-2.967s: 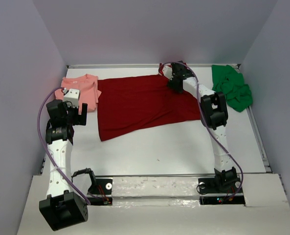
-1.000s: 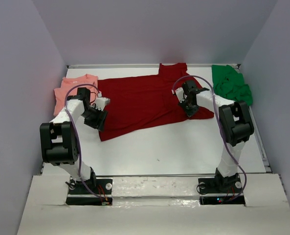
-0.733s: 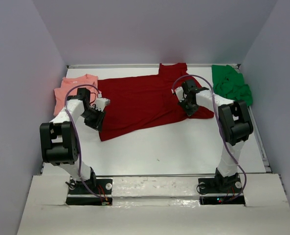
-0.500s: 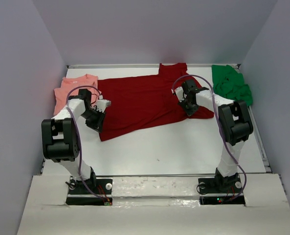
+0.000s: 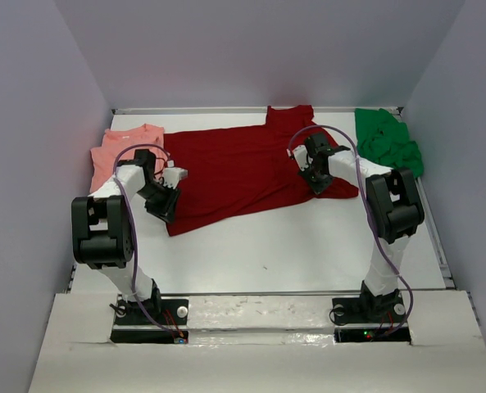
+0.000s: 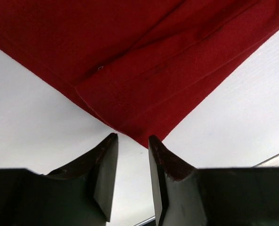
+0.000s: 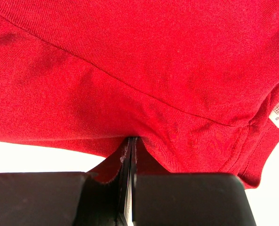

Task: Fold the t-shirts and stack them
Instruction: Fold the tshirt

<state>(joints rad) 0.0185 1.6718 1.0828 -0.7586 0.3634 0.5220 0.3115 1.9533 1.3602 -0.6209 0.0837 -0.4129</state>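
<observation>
Just ahead of the left gripper (image 6: 132, 137), whose jaws are held slightly apart on nothing, the near corner of the dark red t-shirt (image 5: 234, 168) is spread flat on the table (image 5: 308, 246); the left arm is folded at a raised elbow, wrist tipped down; the right gripper (image 7: 131, 141) is clamped on that shirt's edge, its arm likewise folded; the salmon pink t-shirt (image 5: 124, 151) is seen beyond and left of the left gripper, the green t-shirt (image 5: 388, 141) beyond and right of the right one.

A lab test cell: bare lilac walls (image 5: 251, 49) box in a white table (image 5: 308, 246) with robot arms (image 5: 103, 237)
</observation>
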